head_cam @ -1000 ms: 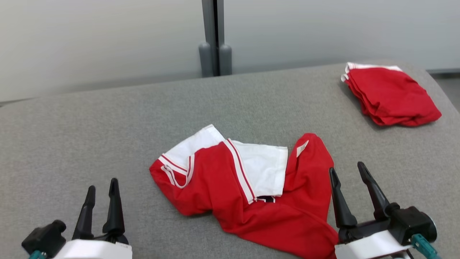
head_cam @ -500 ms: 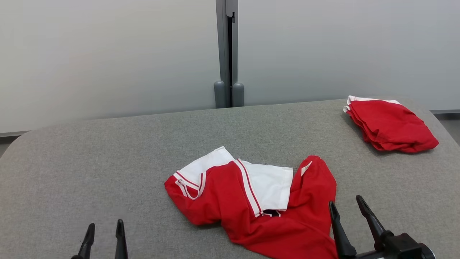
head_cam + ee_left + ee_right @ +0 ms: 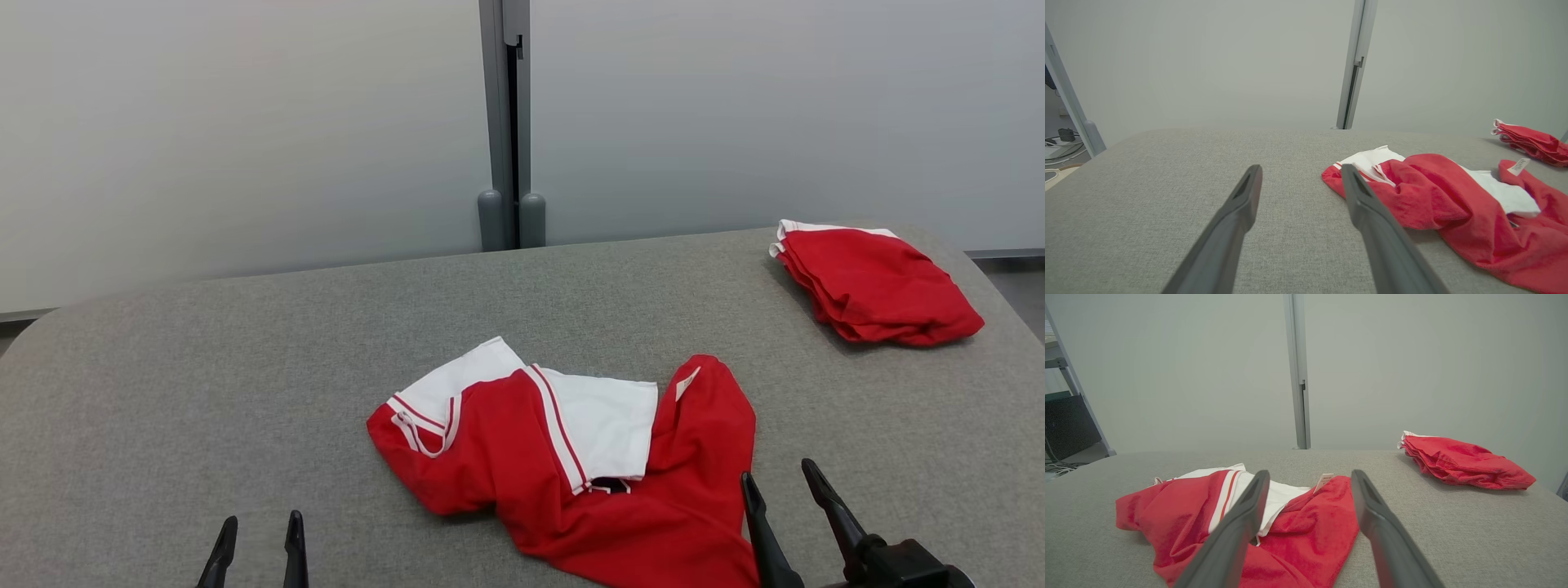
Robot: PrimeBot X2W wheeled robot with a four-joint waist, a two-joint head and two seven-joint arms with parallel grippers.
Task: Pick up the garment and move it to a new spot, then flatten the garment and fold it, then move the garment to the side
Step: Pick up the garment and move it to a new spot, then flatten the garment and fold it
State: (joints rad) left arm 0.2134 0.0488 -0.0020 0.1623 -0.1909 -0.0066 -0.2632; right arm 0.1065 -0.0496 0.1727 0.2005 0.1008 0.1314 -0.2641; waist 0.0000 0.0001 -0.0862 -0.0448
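Both spread, empty: left gripper (image 3: 261, 521), right gripper (image 3: 776, 472); crumpled garment (image 3: 490, 441) on table (image 3: 204, 367), folded pile (image 3: 878, 286) apart.

Partition panels (image 3: 245, 122) and padded table (image 3: 163, 367) suggest a lab.

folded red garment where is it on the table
In the head view the folded red garment lies at the far right corner of the grey table, beyond and right of the crumpled red and white garment.
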